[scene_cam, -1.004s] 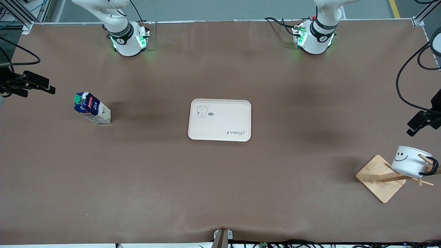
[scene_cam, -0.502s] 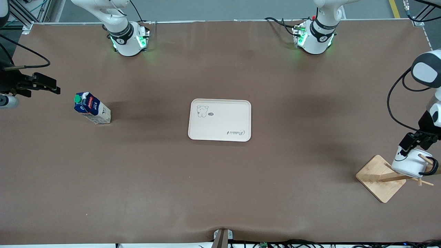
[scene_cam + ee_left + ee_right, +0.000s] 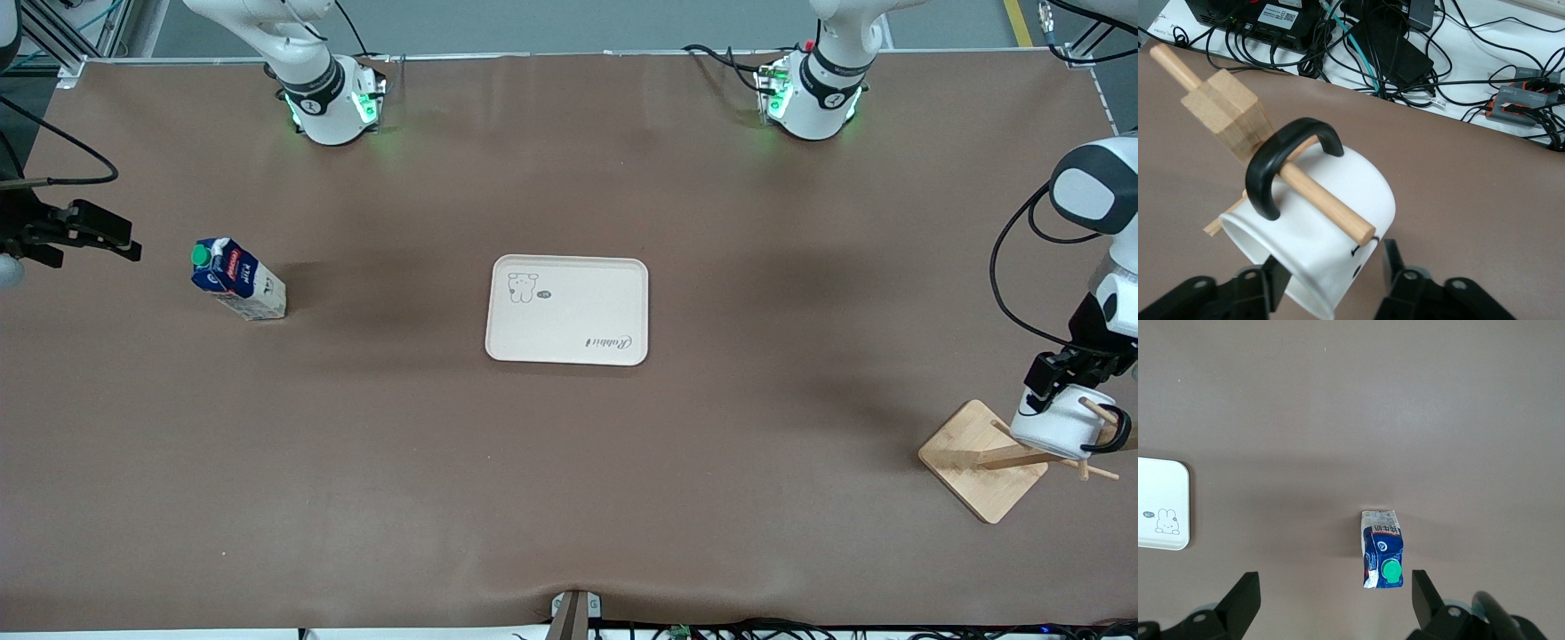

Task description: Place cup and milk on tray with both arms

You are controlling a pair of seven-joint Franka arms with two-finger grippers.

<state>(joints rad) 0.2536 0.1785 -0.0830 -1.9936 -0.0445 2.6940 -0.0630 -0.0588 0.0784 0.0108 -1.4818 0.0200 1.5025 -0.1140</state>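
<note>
Since a moment ago I see the left gripper (image 3: 1055,388) drop onto the cup (image 3: 1058,428), fingers spread either side of its rim, not clenched; the grasp comes next. Cup hangs on the wooden rack (image 3: 982,460), 4 o'clock from the tray (image 3: 567,309). Milk (image 3: 237,280) stands at 9 o'clock. Right gripper (image 3: 93,233) hovers above it, released. Count: one cup, one milk, one tray, two arms.

Open table (image 3: 569,462) is left all around the tray (image 3: 567,309) and the carton (image 3: 238,280), whereas the mug (image 3: 1318,240) is hemmed in by the rack's peg (image 3: 1318,203) threaded through its handle (image 3: 1281,163).
</note>
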